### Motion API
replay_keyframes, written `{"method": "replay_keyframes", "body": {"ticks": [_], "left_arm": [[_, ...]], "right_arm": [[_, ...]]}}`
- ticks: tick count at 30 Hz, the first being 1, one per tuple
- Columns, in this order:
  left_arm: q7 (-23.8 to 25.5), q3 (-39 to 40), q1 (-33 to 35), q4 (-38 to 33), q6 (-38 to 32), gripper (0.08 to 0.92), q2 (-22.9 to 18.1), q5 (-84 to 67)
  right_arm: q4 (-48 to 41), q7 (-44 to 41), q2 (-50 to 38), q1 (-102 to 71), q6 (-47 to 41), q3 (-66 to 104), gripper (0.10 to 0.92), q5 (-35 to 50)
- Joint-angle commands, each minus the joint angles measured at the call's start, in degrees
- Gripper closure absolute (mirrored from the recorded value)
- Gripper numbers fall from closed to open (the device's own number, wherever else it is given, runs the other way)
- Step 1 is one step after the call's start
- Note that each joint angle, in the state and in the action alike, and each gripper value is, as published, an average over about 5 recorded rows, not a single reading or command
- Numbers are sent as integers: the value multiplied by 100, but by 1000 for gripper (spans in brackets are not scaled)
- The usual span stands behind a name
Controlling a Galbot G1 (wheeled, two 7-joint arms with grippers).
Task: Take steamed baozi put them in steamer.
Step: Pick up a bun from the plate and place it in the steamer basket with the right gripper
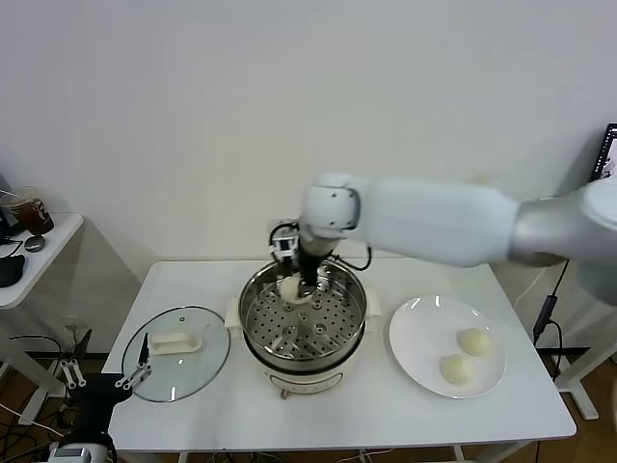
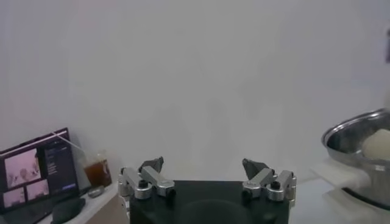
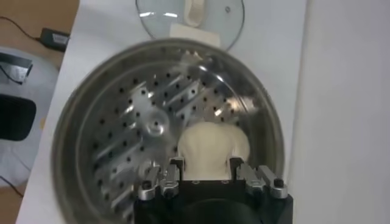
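Baozi (image 3: 212,146) sits directly between the fingers of the right gripper (image 3: 207,167), pinched at its sides, at the far rim side of the perforated tray (image 3: 140,115). Bun is round, no long axis to speak of; in the right wrist view it bulges outward past the fingertips; above or touching the tray — contact cannot be told. Jaws stand moderately apart, closed only to the bun's width. Judgement: release is the coming move, and it turns on the bun being straight below the gripper with tray beneath; a small opening should let it settle. Two more baozi (image 1: 465,355) lie on the white plate (image 1: 415,333), off to the gripper's right side and nearer the robot, close to the right arm. Glass lid (image 1: 175,365) rests on the table on the opposite side of the steamer. Left gripper (image 2: 207,182) is held raised and roughly level beside the table's left edge, fingers spread wide, holding nothing.
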Motion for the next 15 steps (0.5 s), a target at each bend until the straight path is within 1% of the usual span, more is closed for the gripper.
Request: {"method": "replay_keyframes", "body": {"ticks": [1, 15], "left_arm": [[7, -10, -12, -61, 23, 177, -7, 4], [14, -28, -20, -58, 31, 177, 11, -14]], "right_arm": [[-769, 160, 934, -586, -188, 43, 558, 97], [-963, 107, 1133, -849, -185, -40, 554, -122]]}}
